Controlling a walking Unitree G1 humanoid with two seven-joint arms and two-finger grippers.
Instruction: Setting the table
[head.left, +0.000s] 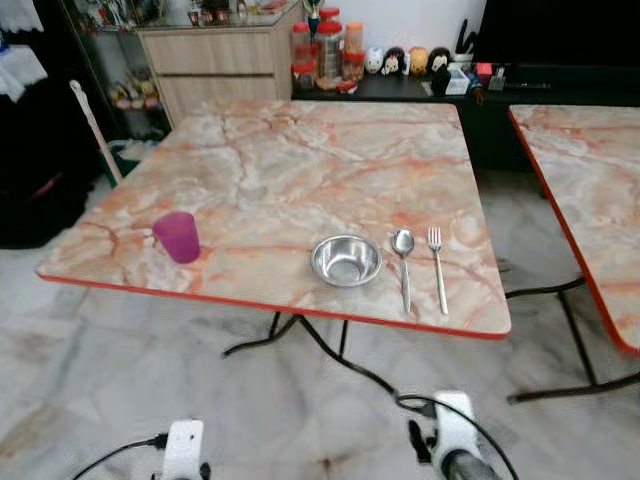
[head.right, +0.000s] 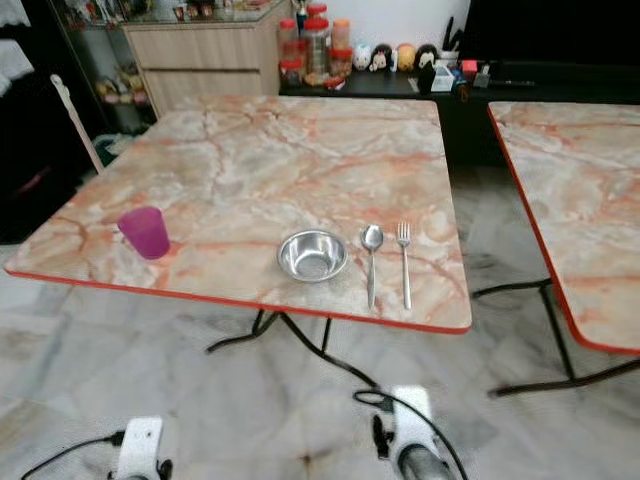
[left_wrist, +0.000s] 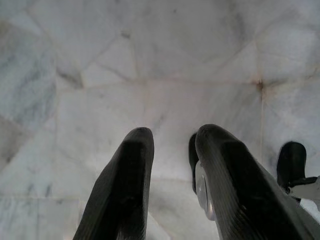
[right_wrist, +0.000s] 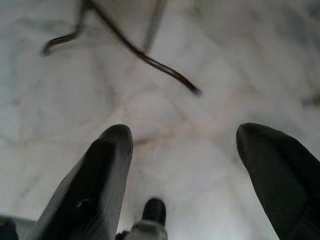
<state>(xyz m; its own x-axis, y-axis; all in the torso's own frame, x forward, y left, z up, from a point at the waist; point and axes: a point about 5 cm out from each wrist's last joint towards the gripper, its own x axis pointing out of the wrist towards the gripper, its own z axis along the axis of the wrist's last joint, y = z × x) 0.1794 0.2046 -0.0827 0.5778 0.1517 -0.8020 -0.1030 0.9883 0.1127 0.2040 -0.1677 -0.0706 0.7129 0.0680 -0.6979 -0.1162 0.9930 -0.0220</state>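
Note:
A marble-patterned table (head.left: 300, 150) with a red edge stands in front of me. Near its front edge sit a steel bowl (head.left: 346, 260), then a spoon (head.left: 403, 262) and a fork (head.left: 437, 266) lying side by side to the right of it. A purple cup (head.left: 178, 237) stands upright at the front left. Both arms hang low, below the table's front edge. My left gripper (left_wrist: 172, 132) points at the floor with a narrow gap between its fingers and nothing in it. My right gripper (right_wrist: 185, 132) is wide open over the floor.
A second matching table (head.left: 585, 190) stands to the right with a floor gap between. Black table legs (head.left: 300, 335) splay over the marble floor. Behind are a wooden cabinet (head.left: 215, 60) and a dark shelf with jars (head.left: 325, 50).

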